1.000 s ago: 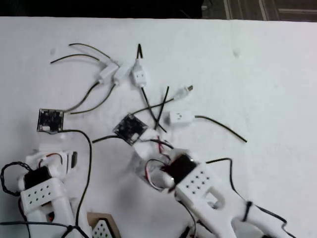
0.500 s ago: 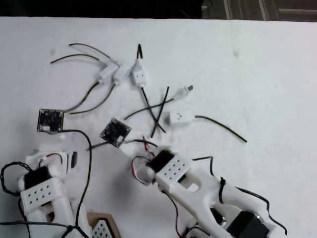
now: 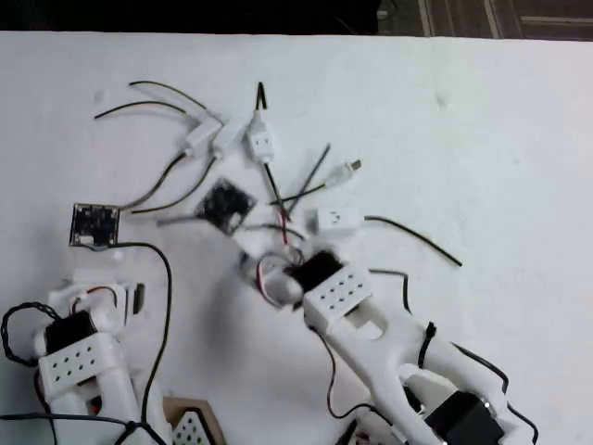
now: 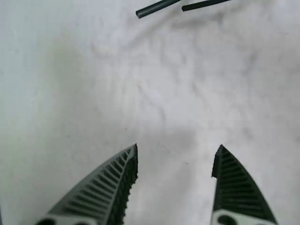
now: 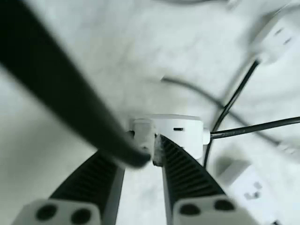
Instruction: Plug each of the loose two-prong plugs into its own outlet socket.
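My right gripper (image 5: 143, 145) is shut on a white plug (image 5: 171, 133) whose black cable (image 5: 255, 127) trails away from it. In the high view this gripper (image 3: 252, 267) sits mid-table, just short of a white socket (image 3: 338, 220) with its own cable. Another white socket (image 3: 262, 139) lies farther back, beside two white connectors (image 3: 211, 137) lying side by side. A small two-prong plug (image 3: 350, 169) rests at the end of a thin black wire. My left gripper (image 4: 176, 152) is open over bare table at the front left (image 3: 104, 283).
Loose black wires (image 3: 287, 199) cross between the sockets. A black square board (image 3: 94, 225) with a cable lies ahead of the left arm. A thick black cable (image 5: 61, 89) crosses close in front of the right wrist view. The table's far right is bare.
The right arm drew back toward the left, then moved forward toward the sockets, carrying the white plug. The left arm has not moved.
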Available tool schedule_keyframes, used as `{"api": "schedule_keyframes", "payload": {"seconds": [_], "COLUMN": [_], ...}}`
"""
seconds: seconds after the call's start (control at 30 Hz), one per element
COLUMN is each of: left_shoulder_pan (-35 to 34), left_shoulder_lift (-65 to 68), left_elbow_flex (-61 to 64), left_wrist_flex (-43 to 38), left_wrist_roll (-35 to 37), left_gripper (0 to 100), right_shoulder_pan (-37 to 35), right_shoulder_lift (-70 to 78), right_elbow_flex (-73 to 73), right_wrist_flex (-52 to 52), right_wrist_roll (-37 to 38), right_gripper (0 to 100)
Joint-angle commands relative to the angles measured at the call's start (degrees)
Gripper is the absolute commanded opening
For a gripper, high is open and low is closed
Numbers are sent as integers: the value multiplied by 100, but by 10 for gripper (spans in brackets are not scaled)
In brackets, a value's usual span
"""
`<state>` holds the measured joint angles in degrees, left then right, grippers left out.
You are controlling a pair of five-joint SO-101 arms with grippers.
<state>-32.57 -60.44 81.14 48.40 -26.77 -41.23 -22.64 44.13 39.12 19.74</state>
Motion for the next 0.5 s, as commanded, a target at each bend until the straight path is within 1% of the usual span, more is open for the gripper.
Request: {"api": "schedule_keyframes", "payload": {"seconds": [0.0,0.17,0.3,0.47], "left_shoulder_pan": [-22,-22,-22,-22], "left_shoulder_lift": [-110,-110,-110,-110], "left_elbow_flex": [-26,-26,-26,-26], "left_wrist_flex": [-88,-88,-88,-88], "left_wrist_roll": [0,0,0,0], "left_gripper": [260,260,260,260], "right_shoulder_pan": [31,40,101,347], "right_shoulder_lift": [-4,831,1903,3389], "right_elbow_flex": [-1108,-2259,-3130,-4229], "right_wrist_flex": [224,259,224,-13], "right_wrist_roll": [141,193,308,255], "right_gripper": [18,18,18,26]}}
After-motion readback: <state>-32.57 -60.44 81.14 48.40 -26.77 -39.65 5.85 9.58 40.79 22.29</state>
